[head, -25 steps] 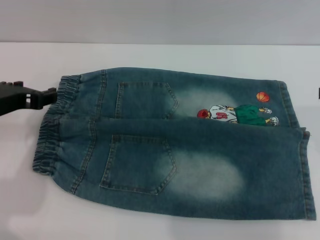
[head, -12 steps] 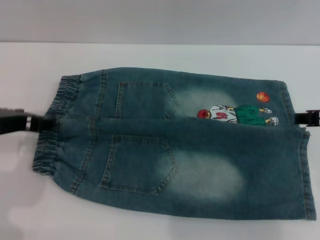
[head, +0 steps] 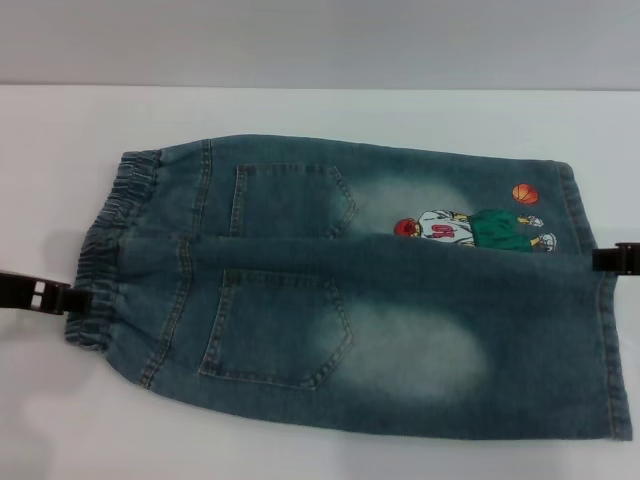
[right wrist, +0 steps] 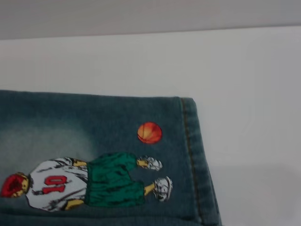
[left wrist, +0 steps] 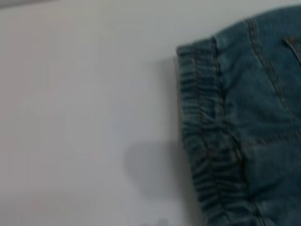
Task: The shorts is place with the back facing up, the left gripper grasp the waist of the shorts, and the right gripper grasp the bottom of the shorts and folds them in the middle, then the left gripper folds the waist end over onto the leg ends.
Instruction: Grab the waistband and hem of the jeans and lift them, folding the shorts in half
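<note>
The shorts [head: 350, 290] lie flat on the white table [head: 300, 110], back pockets up. The gathered waist [head: 100, 260] points to the left, and the straight leg hems [head: 612, 350] to the right. The far leg carries the cartoon print [head: 470, 230] with an orange ball [right wrist: 149, 133]. My left gripper [head: 60, 297] reaches in low from the left edge, its tip at the near part of the waist [left wrist: 207, 141]. My right gripper [head: 612, 259] shows only as a black tip at the right edge, beside the bottom of the shorts where the two legs meet. The hem [right wrist: 195, 155] lies flat in the right wrist view.
Bare white table surrounds the shorts on every side. A grey wall [head: 320, 40] runs behind the table's far edge.
My left gripper has slid along the waistband from its far part toward its near part. My right gripper has come into view at the right edge and shifted slightly nearer.
</note>
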Controlling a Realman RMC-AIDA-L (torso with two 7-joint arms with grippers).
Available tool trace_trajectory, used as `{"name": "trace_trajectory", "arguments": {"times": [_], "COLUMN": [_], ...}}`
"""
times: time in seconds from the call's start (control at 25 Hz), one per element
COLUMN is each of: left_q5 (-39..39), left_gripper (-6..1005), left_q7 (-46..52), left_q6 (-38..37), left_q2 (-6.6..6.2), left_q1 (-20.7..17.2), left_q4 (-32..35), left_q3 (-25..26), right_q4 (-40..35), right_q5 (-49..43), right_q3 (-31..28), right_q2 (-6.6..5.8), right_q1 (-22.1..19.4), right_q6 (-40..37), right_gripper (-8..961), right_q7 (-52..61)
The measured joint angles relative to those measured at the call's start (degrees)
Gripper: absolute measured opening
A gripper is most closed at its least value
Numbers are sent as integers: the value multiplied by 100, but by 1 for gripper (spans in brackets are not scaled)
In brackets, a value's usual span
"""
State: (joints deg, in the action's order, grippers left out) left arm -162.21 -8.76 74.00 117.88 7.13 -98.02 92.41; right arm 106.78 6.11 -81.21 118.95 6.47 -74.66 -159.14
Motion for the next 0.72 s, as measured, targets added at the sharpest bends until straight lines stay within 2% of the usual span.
{"name": "trace_trajectory", "arguments": {"times": [0.44, 0.72], "left_q5": [-4, -179], "left_gripper": [737, 735], "left_q7": [399, 633], "left_q6": [920, 1047], "left_q2": [10, 18], "left_q1": [533, 669], "left_q4": [-132, -29], "left_q3": [-72, -191], "right_q4": [-329, -554], "right_q5": [-75, -80], "right_q3": [-29, -6], "right_q2": [-1, -10], "right_q1": [84, 99], "right_q6": [296, 622], "right_gripper": [659, 658], "right_q7": [56, 59]}}
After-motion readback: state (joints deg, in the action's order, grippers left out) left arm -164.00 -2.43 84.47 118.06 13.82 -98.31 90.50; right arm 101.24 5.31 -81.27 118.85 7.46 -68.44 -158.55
